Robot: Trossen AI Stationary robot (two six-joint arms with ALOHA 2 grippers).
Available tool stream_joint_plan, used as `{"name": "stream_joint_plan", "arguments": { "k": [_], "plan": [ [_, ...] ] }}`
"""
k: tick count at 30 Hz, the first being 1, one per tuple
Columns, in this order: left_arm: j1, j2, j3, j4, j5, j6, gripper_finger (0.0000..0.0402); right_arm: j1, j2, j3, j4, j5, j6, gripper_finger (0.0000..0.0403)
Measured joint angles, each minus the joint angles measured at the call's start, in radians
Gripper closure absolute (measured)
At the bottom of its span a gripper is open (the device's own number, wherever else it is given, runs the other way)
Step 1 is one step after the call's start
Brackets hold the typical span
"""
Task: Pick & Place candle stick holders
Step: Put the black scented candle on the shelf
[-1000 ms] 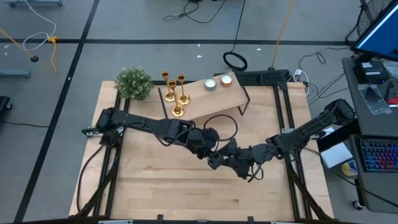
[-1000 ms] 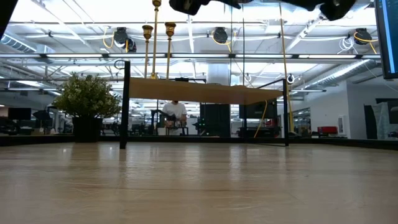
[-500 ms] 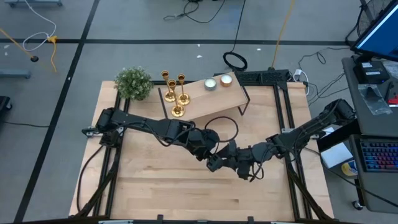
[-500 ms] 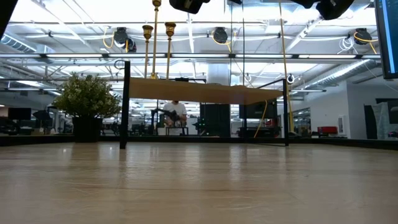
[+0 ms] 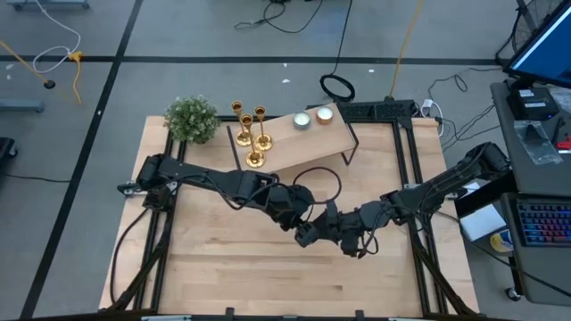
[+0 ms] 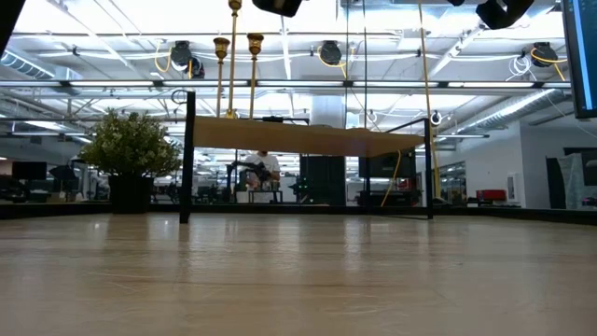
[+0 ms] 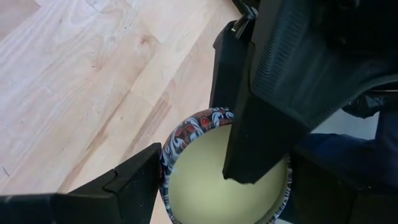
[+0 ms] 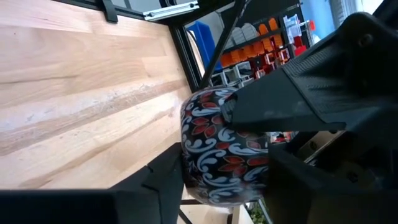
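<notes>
Three gold candle stick holders (image 5: pixel 254 143) stand by their round bases on the left end of a raised wooden shelf (image 5: pixel 321 138); their stems (image 6: pixel 221 79) show in the low view. No gripper touches them. Above the table's middle my left gripper (image 5: pixel 308 232) and my right gripper (image 5: pixel 332 228) meet, both shut on a round candle with a black, red and white patterned wall (image 8: pixel 224 155) and a pale yellow wax top (image 7: pixel 217 186). The arms hide the candle in the high view. My left gripper pinches the candle's patterned wall (image 7: pixel 166 155) between its two fingers, one on each side of the rim. The candle is lifted clear of the table. My right gripper pinches the same candle across its flat ends; one finger (image 7: pixel 261 124) lies over the wax top, and the candle's wall (image 8: pixel 205 143) shows between the two fingers. It comes from the table's right, about level.
On the shelf also lie two tealights (image 5: pixel 302 119) (image 5: pixel 325 114). A small green plant (image 5: pixel 192 119) stands at the far left corner. Bare wooden tabletop (image 5: pixel 250 267) stretches along the near side, below the joined grippers.
My right gripper has barely moved and is still beside my left gripper. The candle stick holders and the shelf have kept still.
</notes>
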Motion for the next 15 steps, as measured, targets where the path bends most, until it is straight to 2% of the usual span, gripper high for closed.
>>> {"name": "stream_joint_plan", "arguments": {
  "k": [5,15],
  "plan": [
    [0.0,-0.001,0.0,0.0,0.001,0.0,0.0103,0.0,0.0,-0.001,0.007,0.0,-0.005,0.0247],
    [0.0,-0.001,0.0,-0.001,-0.004,0.011,0.0101,0.0,0.0,-0.001,0.009,0.006,-0.009,0.0248]
  ]
}}
